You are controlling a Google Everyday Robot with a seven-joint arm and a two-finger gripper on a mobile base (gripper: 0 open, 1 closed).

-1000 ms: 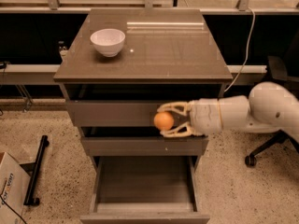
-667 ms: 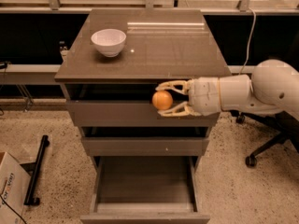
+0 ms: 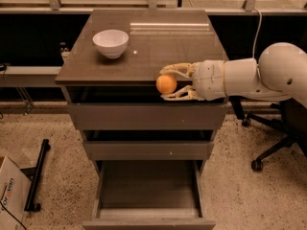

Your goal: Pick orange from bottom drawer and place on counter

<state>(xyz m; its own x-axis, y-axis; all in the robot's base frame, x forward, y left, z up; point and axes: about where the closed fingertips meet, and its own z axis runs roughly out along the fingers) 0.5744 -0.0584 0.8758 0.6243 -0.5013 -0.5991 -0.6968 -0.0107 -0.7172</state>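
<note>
My gripper [image 3: 165, 84] reaches in from the right on a white arm and is shut on the orange [image 3: 166, 84], a small round orange fruit. It holds the fruit in the air at the front edge of the counter [image 3: 158, 49], at counter height, in front of the cabinet. The bottom drawer [image 3: 148, 195] is pulled open below and I see nothing inside it. The two upper drawers are shut.
A white bowl [image 3: 111, 42] stands on the counter's back left. A black office chair [image 3: 273, 143] stands at the right behind the arm. A cardboard box [image 3: 9, 195] and a black bar [image 3: 37, 174] lie on the floor at the left.
My gripper has lifted the orange from in front of the upper drawers to the level of the counter's front edge. The arm rose with it.
</note>
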